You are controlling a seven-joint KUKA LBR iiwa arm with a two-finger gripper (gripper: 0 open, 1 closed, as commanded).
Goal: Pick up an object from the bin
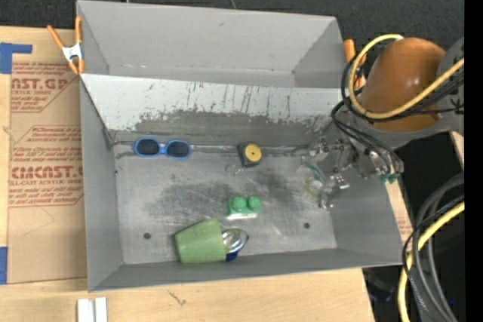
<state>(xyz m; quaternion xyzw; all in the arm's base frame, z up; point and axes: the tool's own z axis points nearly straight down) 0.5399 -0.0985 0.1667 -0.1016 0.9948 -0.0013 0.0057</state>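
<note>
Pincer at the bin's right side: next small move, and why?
Probably shift toward the view's left, to the small green block. The pincer sits over bare bin floor, and the block lies alone on open floor, while the yellow round thing lies close to the back wall.

Blue sunglasses [162, 148], green cup [200, 243], green brick [244, 206] — perhaps a yellow disc [252, 154].

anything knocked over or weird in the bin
The green cup lies tipped on its side by the front wall of the bin, with a shiny silver-blue thing at its mouth. Nothing else stands out.
</note>
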